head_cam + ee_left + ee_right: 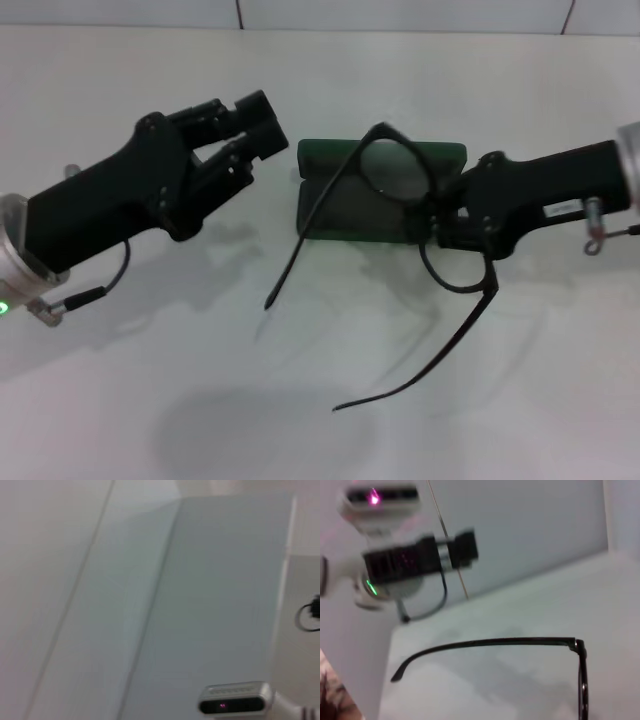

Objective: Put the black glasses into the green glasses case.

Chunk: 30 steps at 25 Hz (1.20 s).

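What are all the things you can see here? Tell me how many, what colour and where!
black glasses: one, black, held up over the case by the right pincer, temple arms spread open and hanging toward the robot.
green glasses case: one, dark green, open, on the table's middle.
table: one, white, under everything.
left pincer: one, black, left of the case, holding nothing, fingers parted.
right pincer: one, black, at the case's right end, gripping the glasses frame.

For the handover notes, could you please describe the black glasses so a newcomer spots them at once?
On the white table, find the open green glasses case at the centre. The black glasses hang above it, held by the right gripper: thin plastic frame, both temples unfolded, unlike the chunky grippers.
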Tool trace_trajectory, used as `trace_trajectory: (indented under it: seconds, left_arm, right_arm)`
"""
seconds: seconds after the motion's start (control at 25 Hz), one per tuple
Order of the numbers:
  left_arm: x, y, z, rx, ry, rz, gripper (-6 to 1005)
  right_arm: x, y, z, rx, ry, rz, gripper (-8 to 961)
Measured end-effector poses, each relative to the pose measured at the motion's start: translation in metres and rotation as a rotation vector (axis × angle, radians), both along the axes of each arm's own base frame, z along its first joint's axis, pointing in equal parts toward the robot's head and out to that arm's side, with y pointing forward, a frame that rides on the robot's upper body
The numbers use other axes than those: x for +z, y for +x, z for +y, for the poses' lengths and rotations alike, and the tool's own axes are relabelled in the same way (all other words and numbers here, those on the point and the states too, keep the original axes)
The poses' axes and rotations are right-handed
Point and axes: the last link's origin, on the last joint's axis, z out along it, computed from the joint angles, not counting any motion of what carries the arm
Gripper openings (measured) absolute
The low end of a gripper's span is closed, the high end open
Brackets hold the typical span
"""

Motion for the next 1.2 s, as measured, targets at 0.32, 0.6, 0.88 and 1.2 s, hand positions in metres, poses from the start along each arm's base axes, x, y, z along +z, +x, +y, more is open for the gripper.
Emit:
trace_trajectory:
  seconds: [0.32,0.6,0.88,1.2]
  left_arm:
    - [-0.025,0.024,0.000,-0.154,-0.111,0.012,245]
    - [-0.045,0.031,0.004,-0.176,-0.164,0.023,25]
    - [-0.054,0.027,0.003,-0.152,-0.160,0.032,31]
    - [-0.060,0.027,0.005,-0.126,-0.155,0.048,31]
  right_arm:
    - [0.006,0.000,-0.011,0.054,-0.008,0.096,125]
    - [0.006,-0.005,-0.011,0.060,-0.014,0.142,125]
    - [0.006,-0.009,-0.010,0.072,-0.016,0.159,124]
    - [0.006,-0.013,-0.011,0.088,-0.024,0.182,124]
